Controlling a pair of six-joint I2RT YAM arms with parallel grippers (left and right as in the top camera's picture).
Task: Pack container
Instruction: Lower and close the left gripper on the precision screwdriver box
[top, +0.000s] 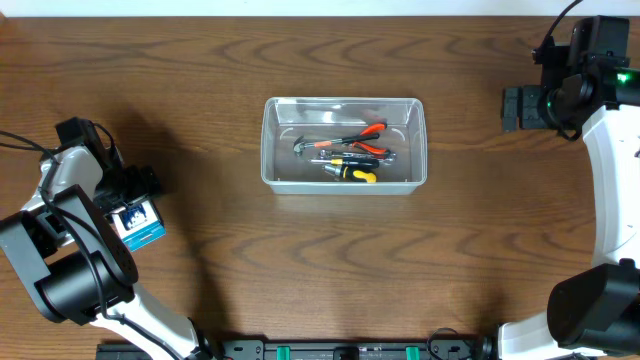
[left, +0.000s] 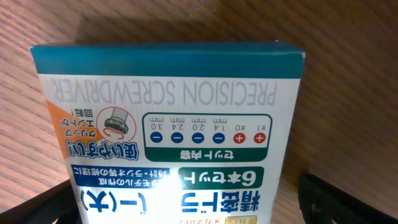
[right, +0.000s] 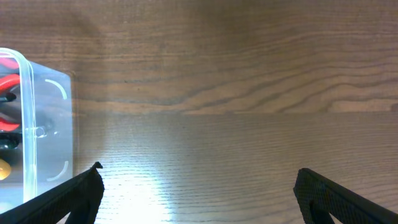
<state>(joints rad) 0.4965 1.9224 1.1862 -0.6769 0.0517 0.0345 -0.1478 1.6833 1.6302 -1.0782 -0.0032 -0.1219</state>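
The container (top: 300, 188) sits mid-desk, well apart from both arms, with red-handled pliers (top: 362, 132) and a yellow-and-black screwdriver (top: 350, 172) lying in it. It is clear plastic with thin walls. I judge it stiff enough to keep its shape and light on its own, though the loose metal inside adds weight and would slide if it were tipped. Its smooth walls look slippery, so the rim at a short end seems the safest place to take hold.

At the left, the left tool (left: 199, 205) is spread wide. A flat card packet (left: 168, 124) of precision screwdrivers lies on the desk (top: 200, 60) between its fingers, not gripped. The packet probably goes in next, pinched across its long edges. At the far right, the right tool (right: 199, 190) is fully open and empty, facing the container's right end.
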